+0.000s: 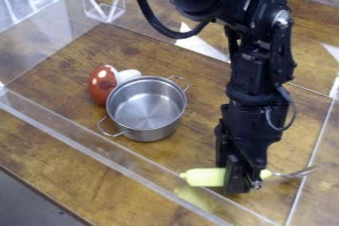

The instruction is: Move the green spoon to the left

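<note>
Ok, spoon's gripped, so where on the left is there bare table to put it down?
The gripper is shut on the green spoon at the near right. Bare wood shows along the near edge in front of the steel pot, and at the far left behind the mushroom toy. Mid-left is crowded: pot and toy sit close together.

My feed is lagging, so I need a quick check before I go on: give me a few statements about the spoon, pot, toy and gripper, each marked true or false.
1. The gripper is shut on the green spoon. True.
2. The spoon lies inside the pot. False: it is at the table's near edge, right of the pot and apart from it.
3. The pot is empty. True.
4. The red-and-white toy sits right of the pot. False: it is at the pot's upper left, close against it.
5. The gripper points level. False: it points steeply down.
</note>
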